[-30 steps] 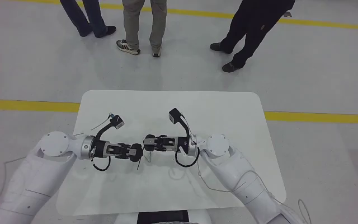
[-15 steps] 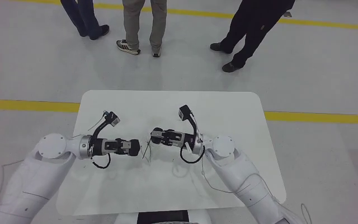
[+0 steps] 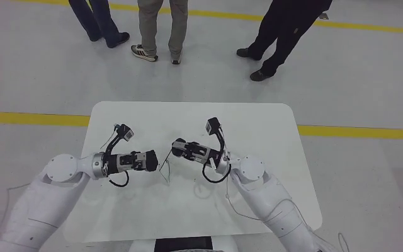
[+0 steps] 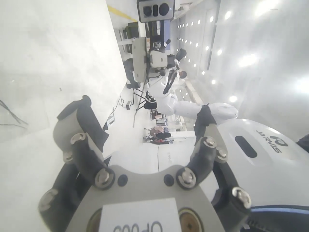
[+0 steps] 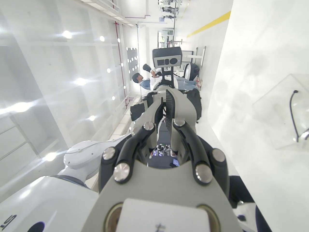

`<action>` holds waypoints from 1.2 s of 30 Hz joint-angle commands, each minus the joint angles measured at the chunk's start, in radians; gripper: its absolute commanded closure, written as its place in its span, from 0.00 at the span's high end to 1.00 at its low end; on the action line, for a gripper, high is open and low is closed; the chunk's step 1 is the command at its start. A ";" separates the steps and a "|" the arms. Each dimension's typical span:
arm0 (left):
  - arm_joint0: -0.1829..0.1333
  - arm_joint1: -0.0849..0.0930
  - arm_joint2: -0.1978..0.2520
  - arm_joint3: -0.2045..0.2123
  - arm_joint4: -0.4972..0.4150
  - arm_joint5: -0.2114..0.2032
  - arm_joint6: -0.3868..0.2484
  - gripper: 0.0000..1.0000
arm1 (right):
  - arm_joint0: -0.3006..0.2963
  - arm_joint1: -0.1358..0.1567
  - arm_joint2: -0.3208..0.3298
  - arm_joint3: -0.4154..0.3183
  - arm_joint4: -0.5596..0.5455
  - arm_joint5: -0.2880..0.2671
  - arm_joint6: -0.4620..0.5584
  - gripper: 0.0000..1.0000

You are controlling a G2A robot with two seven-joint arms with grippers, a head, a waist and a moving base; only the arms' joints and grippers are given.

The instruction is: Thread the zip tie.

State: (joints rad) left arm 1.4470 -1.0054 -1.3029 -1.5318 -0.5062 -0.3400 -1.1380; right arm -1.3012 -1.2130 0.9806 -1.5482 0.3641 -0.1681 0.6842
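The thin black zip tie (image 3: 165, 170) sticks out from my right gripper's fingertips, between and just below the two grippers in the top view. My left gripper (image 3: 153, 160) is open a little to its left, with nothing between the fingers (image 4: 72, 114). From that wrist the zip tie (image 4: 12, 119) shows as thin dark lines off to the side. My right gripper (image 3: 176, 148) is just right of the tie, raised, its fingers (image 5: 169, 102) closed on the zip tie. A curved dark strip (image 5: 292, 112) rests on the table beside it.
The white table (image 3: 264, 126) has rounded corners and spreads well beyond both arms. A yellow floor line (image 3: 352, 131) runs behind its far edge.
The two grippers, which met at the table's middle a second ago, have drawn apart and moved toward the far side. The zip tie is still held by the right gripper and has moved with it.
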 commanded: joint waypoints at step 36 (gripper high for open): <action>0.035 -0.118 0.023 0.002 -0.006 0.000 0.237 1.00 | -0.084 -0.045 -0.045 -0.052 -0.019 0.038 -0.420 0.00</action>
State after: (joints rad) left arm 1.4814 -1.1241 -1.2802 -1.5298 -0.5113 -0.3400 -0.9017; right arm -1.3850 -1.2583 0.9359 -1.6003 0.3458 -0.1295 0.2644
